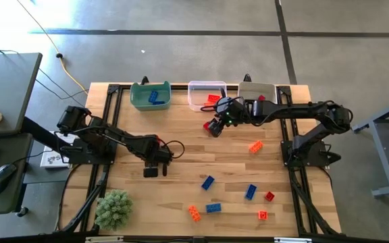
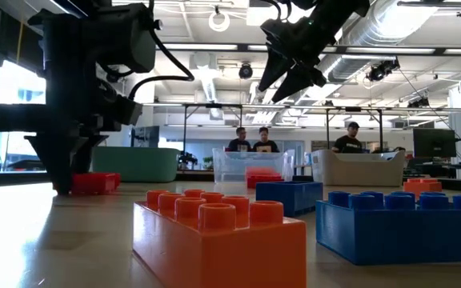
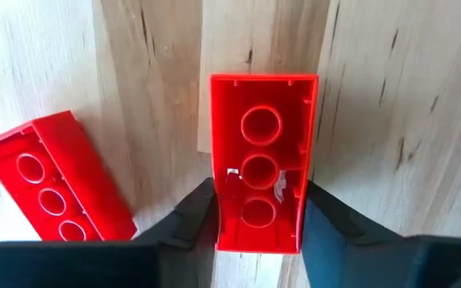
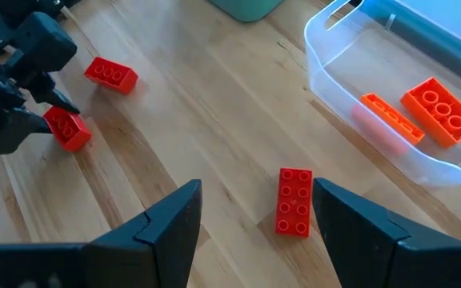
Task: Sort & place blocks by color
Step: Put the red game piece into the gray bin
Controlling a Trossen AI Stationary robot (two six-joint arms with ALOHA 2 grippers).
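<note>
Now, across the wooden table, three bins sit in a row along the far edge. Biggest first: the green bin holds blue blocks; the clear bin next to it shows orange-red blocks lying inside; the grey bin has a small red piece at its rim. No readable writing shows on any bin or block.

Down on the table, the left claw stands low with its fingers either side of an upside-down red block, hollow underside showing, the pads right at its sides; whether they are pressing it cannot be told. A second red block lies tilted just beside it.

Over by the clear bin hangs the right claw, fingers wide apart and holding nothing, above a studded red block on the wood.

Loose blue, orange and red blocks are scattered at the near side, and a fuzzy green clump sits at the near left corner.
</note>
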